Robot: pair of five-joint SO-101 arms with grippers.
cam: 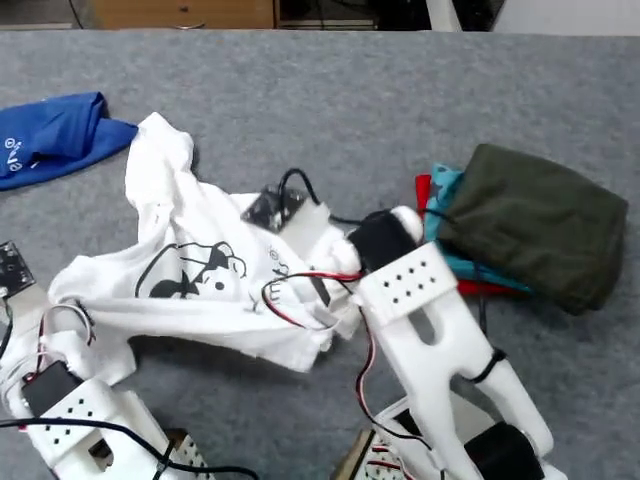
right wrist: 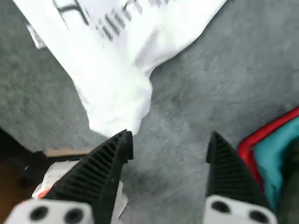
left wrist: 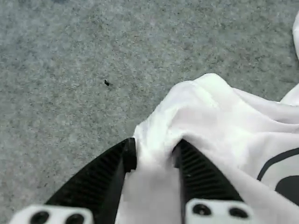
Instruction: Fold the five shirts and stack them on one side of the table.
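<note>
- Left gripper (left wrist: 154, 156): partly open and opening, letting go of a bunched fold of the white shirt (cam: 200, 270); cloth lies loose between both black ribbed fingers (left wrist: 112, 172). It is located at the near left corner of the grey table (cam: 400, 100).
- Right gripper (right wrist: 170, 144): jaws are spread wide, nothing is held. Grey table surface is seen between the fingers. A hanging corner of the white shirt is seen just beside one fingertip (right wrist: 122, 140); contact cannot be confirmed.
- White shirt: crumpled and unfolded, spread across the left-centre of the table, black graphic facing up. Its right edge is overlapped by the right arm (cam: 415, 285) in the high view.
- Folded stack, right side: olive shirt (cam: 535, 225) is placed on top, teal shirt (cam: 447, 185) under it, red shirt (cam: 423, 190) at the bottom. Teal and red edges are exposed on the side facing the white shirt. The stack is kept apart from the white shirt.
- Blue shirt (cam: 50, 140): bunched at the far left edge, just beside the white shirt's far sleeve.
</note>
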